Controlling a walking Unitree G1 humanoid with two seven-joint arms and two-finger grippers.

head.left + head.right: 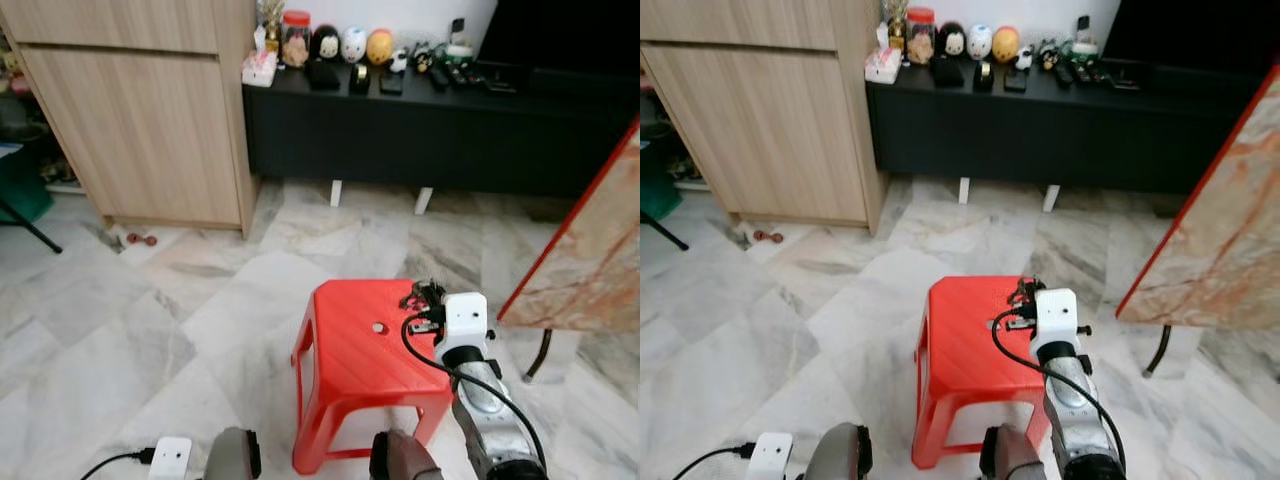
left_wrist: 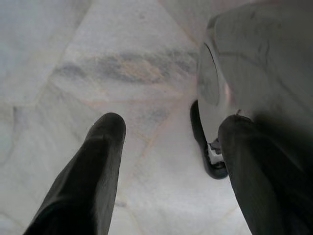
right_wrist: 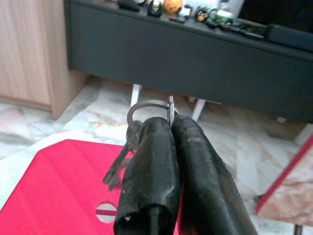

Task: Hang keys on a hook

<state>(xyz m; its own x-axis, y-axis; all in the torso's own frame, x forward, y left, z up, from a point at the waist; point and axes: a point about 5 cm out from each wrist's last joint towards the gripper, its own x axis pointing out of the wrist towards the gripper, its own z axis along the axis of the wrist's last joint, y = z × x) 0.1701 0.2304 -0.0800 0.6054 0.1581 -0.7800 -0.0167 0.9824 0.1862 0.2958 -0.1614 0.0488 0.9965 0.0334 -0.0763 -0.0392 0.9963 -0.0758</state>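
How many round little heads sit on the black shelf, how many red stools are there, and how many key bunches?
Round heads: 3, black, white, yellow
Red stool: 1
Key bunch: 1, pinched in the right tool
Total: 5

**Silver arms, white wrist blocks, black fingers**

The right arm point(image 1: 490, 420) is silver metal with a white box-shaped wrist block point(image 1: 466, 316), and a black cable point(image 1: 425, 355) loops along it. The right gripper point(image 3: 170, 128) has two long, matte black, rounded fingers. The left gripper point(image 2: 168, 142) has the same black fingers. A second white block point(image 1: 172, 457) carries a black cable.
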